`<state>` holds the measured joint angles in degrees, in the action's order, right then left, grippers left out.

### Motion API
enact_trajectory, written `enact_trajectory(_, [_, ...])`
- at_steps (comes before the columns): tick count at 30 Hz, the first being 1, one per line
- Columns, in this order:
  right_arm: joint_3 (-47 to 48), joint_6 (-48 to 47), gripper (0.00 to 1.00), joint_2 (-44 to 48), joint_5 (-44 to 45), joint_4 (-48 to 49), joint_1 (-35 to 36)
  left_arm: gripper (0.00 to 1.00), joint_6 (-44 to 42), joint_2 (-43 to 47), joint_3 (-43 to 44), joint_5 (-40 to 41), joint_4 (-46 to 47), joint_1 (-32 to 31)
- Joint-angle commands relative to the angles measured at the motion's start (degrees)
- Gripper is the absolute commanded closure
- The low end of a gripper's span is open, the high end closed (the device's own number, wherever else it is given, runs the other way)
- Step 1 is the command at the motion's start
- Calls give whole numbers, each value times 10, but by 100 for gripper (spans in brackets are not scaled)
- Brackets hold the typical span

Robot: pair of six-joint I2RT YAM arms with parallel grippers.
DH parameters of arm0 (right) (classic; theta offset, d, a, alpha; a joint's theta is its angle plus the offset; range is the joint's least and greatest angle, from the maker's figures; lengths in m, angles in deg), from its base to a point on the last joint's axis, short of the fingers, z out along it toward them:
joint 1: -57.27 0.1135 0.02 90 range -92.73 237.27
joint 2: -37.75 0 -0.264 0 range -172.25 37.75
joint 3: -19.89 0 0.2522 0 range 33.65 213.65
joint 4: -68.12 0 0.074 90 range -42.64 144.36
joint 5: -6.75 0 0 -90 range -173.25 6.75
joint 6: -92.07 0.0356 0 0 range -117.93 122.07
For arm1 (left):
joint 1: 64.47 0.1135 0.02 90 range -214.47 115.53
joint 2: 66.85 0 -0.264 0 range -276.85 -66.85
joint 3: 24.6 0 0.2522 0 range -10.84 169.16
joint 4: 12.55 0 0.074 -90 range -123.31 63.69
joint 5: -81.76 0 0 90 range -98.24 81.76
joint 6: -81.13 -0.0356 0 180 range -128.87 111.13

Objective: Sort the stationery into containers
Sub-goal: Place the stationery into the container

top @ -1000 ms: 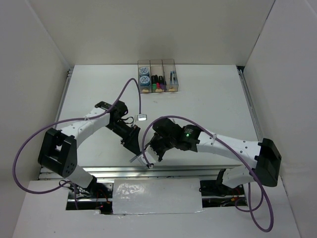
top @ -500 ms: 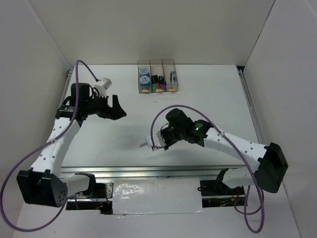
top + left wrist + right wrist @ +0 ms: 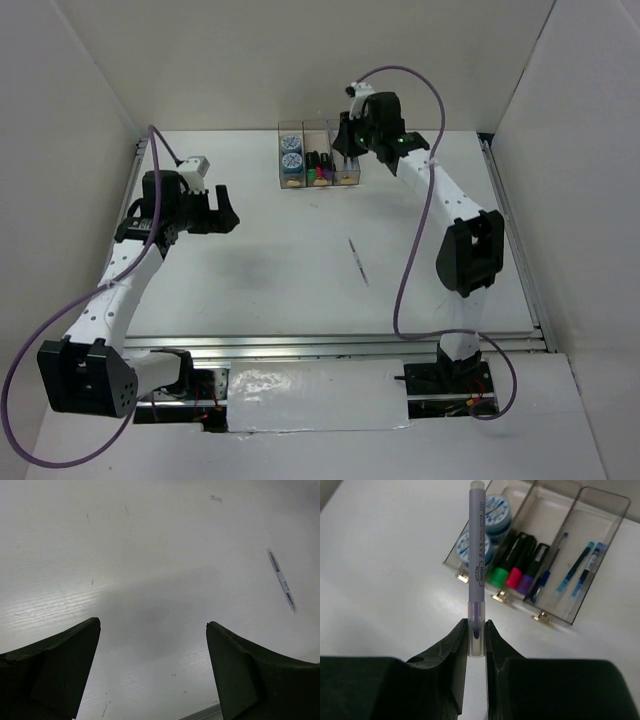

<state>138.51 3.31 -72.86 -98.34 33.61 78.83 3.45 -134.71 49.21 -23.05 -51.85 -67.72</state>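
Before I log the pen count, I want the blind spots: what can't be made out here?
Right wrist view: print on the pen in the right gripper is too small to read.
Top view: that gripper's own body hides the held pen; pens in the right-hand box are too small to count.
Left wrist view: markings on the loose pen are blurred.

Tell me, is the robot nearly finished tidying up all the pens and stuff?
Nearly! Done: two tape rolls, three highlighters and some pens sit in the boxes. In hand: the right gripper holds a thin pen near them. Left: one loose pen lies on the table, and the left gripper is open and empty.
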Motion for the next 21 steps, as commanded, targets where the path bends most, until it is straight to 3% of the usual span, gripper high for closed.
enact_trajectory(1, [79,148,100,-68,32,10,-13,1,12,-1,-12,43,33,-4])
enact_trajectory(14, [149,182,100,-204,109,71,-47,1,14,-21,-23,75,17,-3])
enact_trajectory(21, [145,199,84,-233,97,75,-61,1,14,-22,-24,75,3,-2])
